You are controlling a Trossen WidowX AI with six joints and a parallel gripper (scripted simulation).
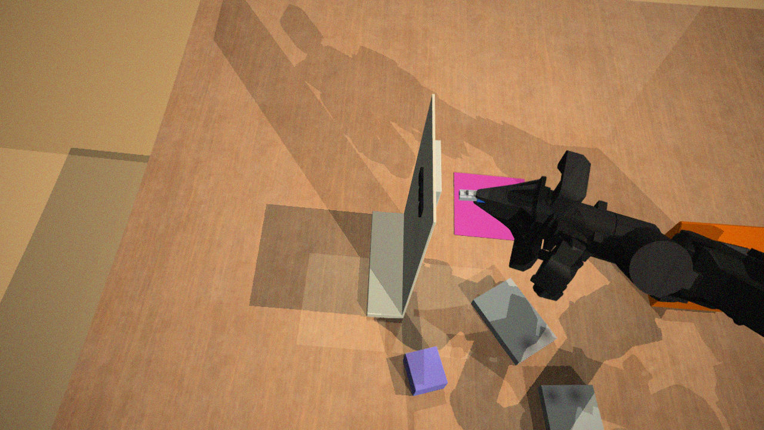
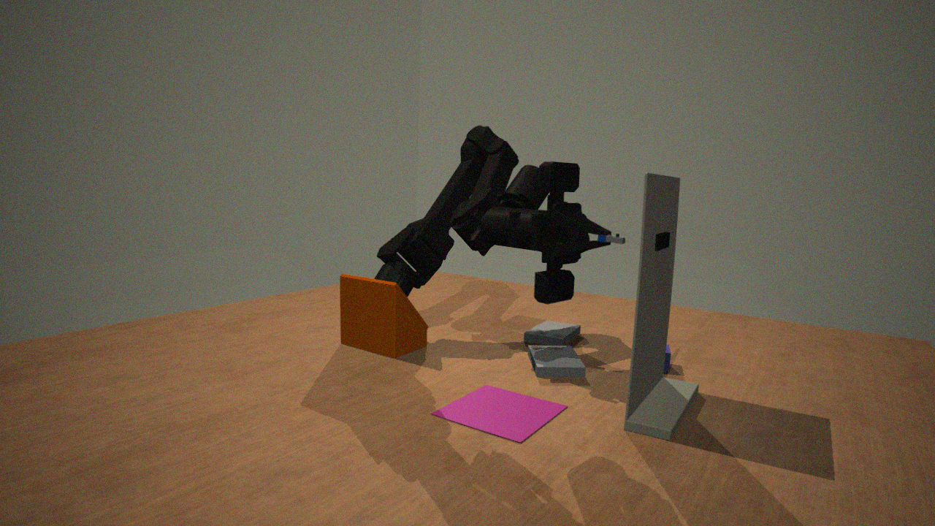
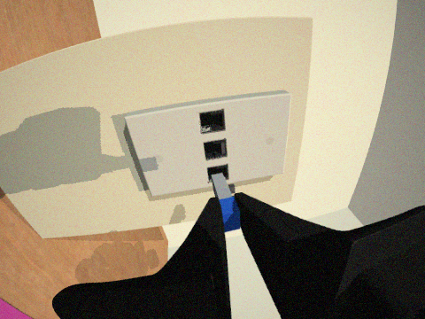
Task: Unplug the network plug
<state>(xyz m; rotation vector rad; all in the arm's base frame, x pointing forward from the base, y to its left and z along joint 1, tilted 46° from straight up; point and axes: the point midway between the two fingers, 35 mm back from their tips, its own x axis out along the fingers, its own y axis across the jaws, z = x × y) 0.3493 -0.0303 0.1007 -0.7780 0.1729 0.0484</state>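
My gripper is shut on the small network plug, which has a grey front and a blue rear. The plug is out of the socket and hangs level in the air, a short gap from the upright grey panel. In the wrist view the plug's tip points at the lowest of three openings in the socket plate. The magenta marked square lies on the table far below the plug.
An orange wedge stands at the arm's base. Two grey blocks lie near the panel's foot, under the arm. A purple cube sits beside the panel's base.
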